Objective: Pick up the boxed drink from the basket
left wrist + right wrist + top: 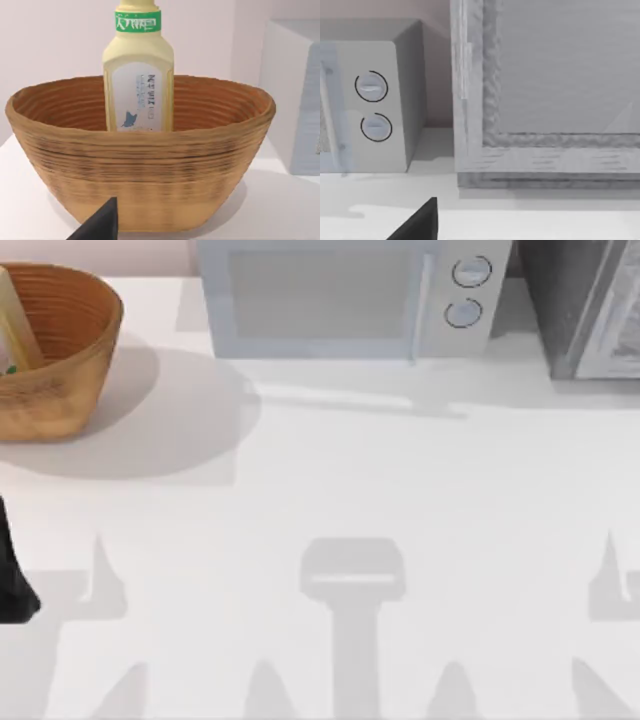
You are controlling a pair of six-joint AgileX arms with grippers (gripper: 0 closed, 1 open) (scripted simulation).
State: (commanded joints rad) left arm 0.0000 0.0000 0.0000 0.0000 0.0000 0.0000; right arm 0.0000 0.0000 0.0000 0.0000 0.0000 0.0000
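The round orange-brown basket (65,355) stands at the table's far left corner. Inside it the boxed drink (12,330) stands upright, pale cream-yellow. The left wrist view faces the basket (145,175) side-on, with the boxed drink (138,75) rising above its rim, green band at the neck. A black part of my left gripper (100,225) shows low in that view, short of the basket's outer wall and apart from it. My left arm (12,580) sits at the table's left edge, nearer than the basket. A black part of my right gripper (420,220) shows low in the right wrist view.
A pale grey microwave (340,295) with two round knobs stands at the back middle, just right of the basket. A grey cabinet (590,310) fills the back right corner, and the right wrist view faces the cabinet (545,90) beside the microwave (370,105).
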